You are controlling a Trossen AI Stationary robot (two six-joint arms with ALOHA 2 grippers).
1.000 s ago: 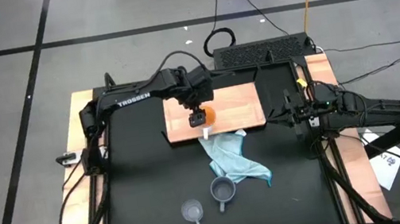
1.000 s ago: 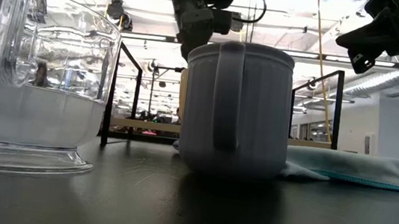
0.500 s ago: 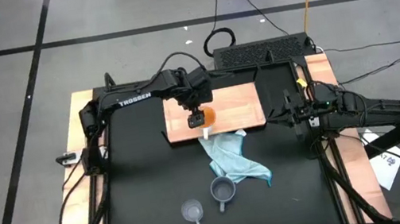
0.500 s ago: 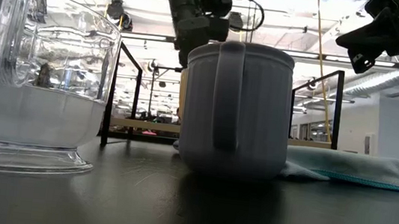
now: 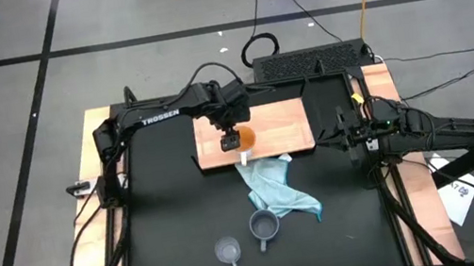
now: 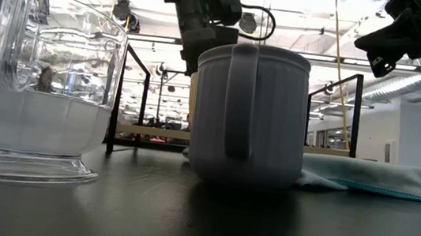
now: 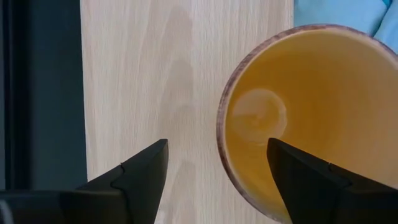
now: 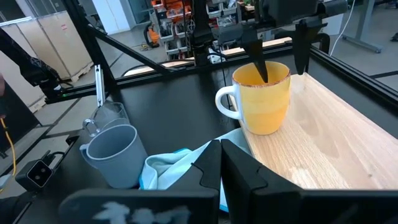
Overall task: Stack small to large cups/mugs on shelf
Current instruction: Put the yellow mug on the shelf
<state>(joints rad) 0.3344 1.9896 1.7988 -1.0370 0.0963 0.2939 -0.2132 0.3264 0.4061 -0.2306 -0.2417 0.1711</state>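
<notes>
In the low view the grey mug (image 6: 249,114) fills the middle and hides most of the shelf (image 6: 153,131) behind it; only a strip of the board and its black brackets show. Only a thin sliver of the orange mug can be seen there. The glass cup (image 6: 35,86) is cut off at that picture's left edge. In the left wrist view only part of the orange mug's (image 7: 311,118) rim and inside shows, and its handle is out of sight.

The left arm reaches from the bench's far left corner across to the shelf (image 5: 256,132), which lies at the far edge of the bench (image 5: 174,219). The left claw (image 5: 232,134) points straight down over the orange mug (image 5: 245,137), which stands upright on the board near its front edge. The fingers are spread and straddle the mug's rim, one finger (image 8: 256,53) over the mug's mouth and the other (image 8: 301,46) outside its wall. Whether either finger touches the mug cannot be told.

The right arm lies across the bench's right edge, its right claw (image 5: 345,138) just beside the shelf's right end, off the bench surface. Its fingers (image 8: 214,165) are pressed together and hold nothing.

A blue cloth (image 5: 273,189) trails from the shelf's front edge toward the bench's front. The grey mug (image 5: 263,227) stands at the cloth's near end, and the glass cup (image 5: 228,251) stands just beside it, closer to the front edge.
</notes>
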